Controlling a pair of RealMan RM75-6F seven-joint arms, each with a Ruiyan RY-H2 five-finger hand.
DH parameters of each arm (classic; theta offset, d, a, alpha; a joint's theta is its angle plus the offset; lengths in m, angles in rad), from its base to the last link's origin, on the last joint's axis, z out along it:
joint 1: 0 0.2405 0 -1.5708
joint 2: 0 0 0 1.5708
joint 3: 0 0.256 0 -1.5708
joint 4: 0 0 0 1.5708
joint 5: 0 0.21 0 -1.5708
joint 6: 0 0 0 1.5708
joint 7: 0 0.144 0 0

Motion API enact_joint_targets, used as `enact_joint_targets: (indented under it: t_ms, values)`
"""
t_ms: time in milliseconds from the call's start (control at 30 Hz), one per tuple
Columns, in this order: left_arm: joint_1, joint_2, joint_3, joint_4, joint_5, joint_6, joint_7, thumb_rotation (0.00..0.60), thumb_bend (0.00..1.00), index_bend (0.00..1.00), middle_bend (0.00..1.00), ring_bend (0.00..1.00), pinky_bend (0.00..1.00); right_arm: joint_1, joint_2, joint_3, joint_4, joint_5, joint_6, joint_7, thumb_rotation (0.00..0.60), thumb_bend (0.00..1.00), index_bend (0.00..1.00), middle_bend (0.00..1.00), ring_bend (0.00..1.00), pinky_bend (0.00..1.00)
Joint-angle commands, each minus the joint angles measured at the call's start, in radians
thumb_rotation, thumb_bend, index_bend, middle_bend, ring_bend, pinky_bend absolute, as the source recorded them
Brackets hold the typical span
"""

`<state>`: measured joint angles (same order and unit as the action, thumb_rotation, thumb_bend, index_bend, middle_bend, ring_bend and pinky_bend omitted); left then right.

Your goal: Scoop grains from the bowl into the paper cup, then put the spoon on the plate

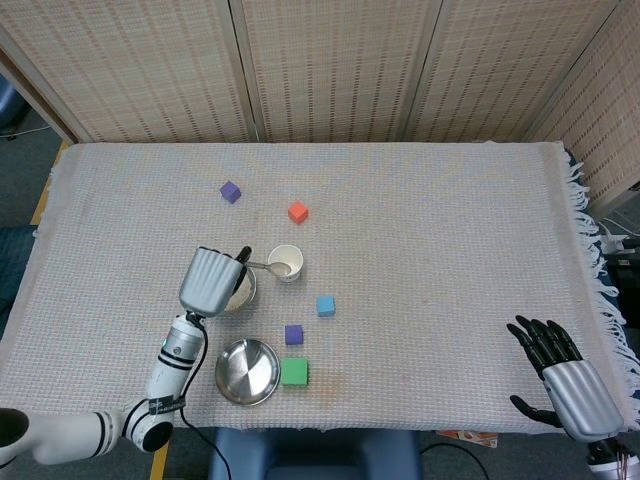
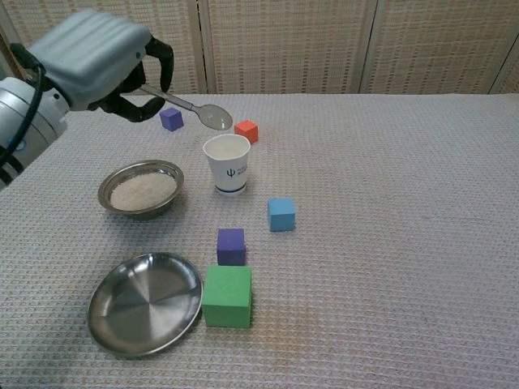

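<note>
My left hand [image 2: 93,61] [image 1: 213,278] grips a metal spoon [image 2: 195,109] by its handle. The spoon's bowl [image 1: 279,268] hangs just above the rim of the white paper cup [image 2: 228,163] [image 1: 286,263]. I cannot tell whether grains lie in the spoon. A steel bowl of white grains [image 2: 142,189] stands left of the cup, partly hidden under my left hand in the head view. The empty steel plate [image 2: 144,302] [image 1: 248,371] lies near the front edge. My right hand [image 1: 560,375] hovers over the table's front right corner, fingers spread, holding nothing.
Small blocks lie around the cup: a blue one [image 2: 281,214], a purple one [image 2: 231,245] and a larger green one [image 2: 227,296] beside the plate, an orange one [image 2: 246,130] and another purple one [image 2: 171,119] behind. Woven screens stand behind the table.
</note>
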<state>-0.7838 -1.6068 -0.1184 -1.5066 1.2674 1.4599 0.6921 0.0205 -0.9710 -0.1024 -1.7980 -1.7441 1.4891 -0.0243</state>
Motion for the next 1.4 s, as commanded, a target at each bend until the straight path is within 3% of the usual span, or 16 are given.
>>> enact_joint_targets:
  t_ms: [33,200,467,900,967,1133,1200,1400]
  values:
    - [0.112,0.228,0.022,-0.322,-0.133,-0.109,-0.076,0.600,0.38,0.68,1.00,1.00,1.00,0.004,-0.004,-0.002,0.000,0.001,-0.013,-0.010,0.600,0.08,0.00,0.00,0.00,0.00]
    - [0.145,0.261,0.098,-0.401,-0.146,-0.203,-0.131,0.600,0.38,0.68,1.00,1.00,1.00,0.008,-0.011,-0.005,-0.004,-0.006,-0.025,-0.025,0.600,0.08,0.00,0.00,0.00,0.00]
    - [0.150,0.199,0.158,-0.386,-0.169,-0.300,-0.105,0.600,0.38,0.68,1.00,1.00,1.00,0.003,-0.016,-0.010,-0.009,-0.016,-0.021,-0.044,0.600,0.08,0.00,0.00,0.00,0.00]
    - [0.166,0.147,0.151,-0.310,-0.198,-0.311,-0.060,0.600,0.38,0.66,1.00,1.00,1.00,0.004,-0.015,-0.010,-0.010,-0.011,-0.025,-0.043,0.600,0.08,0.00,0.00,0.00,0.00]
    - [0.163,0.154,0.156,-0.308,-0.215,-0.330,-0.049,0.600,0.37,0.58,1.00,1.00,1.00,0.005,-0.017,-0.009,-0.010,-0.009,-0.028,-0.046,0.600,0.08,0.00,0.00,0.00,0.00]
    - [0.147,0.172,0.162,-0.315,-0.270,-0.372,-0.010,0.600,0.37,0.21,1.00,1.00,1.00,0.005,-0.017,-0.012,-0.013,-0.010,-0.032,-0.047,0.600,0.08,0.00,0.00,0.00,0.00]
    - [0.143,0.176,0.161,-0.315,-0.284,-0.376,0.001,0.600,0.37,0.12,1.00,1.00,1.00,0.005,-0.016,-0.013,-0.014,-0.011,-0.032,-0.048,0.600,0.08,0.00,0.00,0.00,0.00]
    - [0.147,0.198,0.167,-0.322,-0.268,-0.368,0.003,0.600,0.37,0.06,1.00,1.00,1.00,0.006,-0.012,-0.016,-0.019,-0.009,-0.039,-0.046,0.600,0.08,0.00,0.00,0.00,0.00]
